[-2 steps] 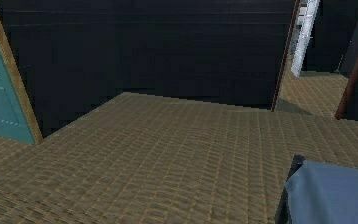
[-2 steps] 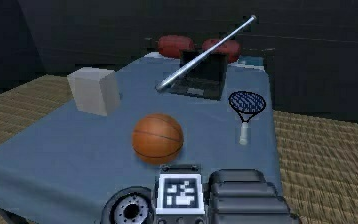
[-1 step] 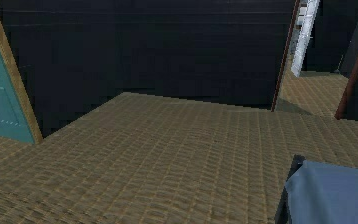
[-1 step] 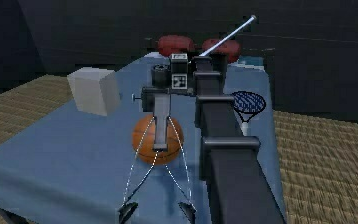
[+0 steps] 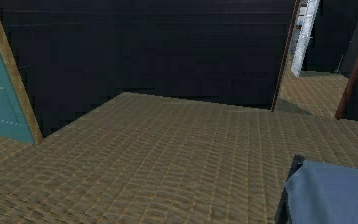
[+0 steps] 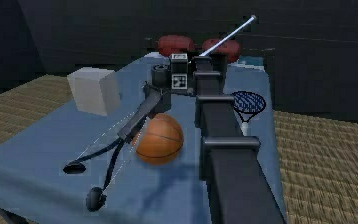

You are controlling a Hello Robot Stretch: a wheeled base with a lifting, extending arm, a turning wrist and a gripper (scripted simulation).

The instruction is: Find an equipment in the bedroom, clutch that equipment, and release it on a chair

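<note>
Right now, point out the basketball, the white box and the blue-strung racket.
basketball [image 6: 159, 138]: arm side view, middle of the orange ball.
white box [image 6: 94, 90]: arm side view, its front face.
blue-strung racket [image 6: 249, 101]: arm side view, the strings.

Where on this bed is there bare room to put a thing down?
Bare: the bed's near left part, between box and near edge. Crowded: the middle, with ball, racket and arm.

A home bedroom is shown. A blue-covered bed [image 6: 32, 190] with red pillows [image 6: 173, 43] is seen on woven carpet [image 5: 167, 150].
</note>
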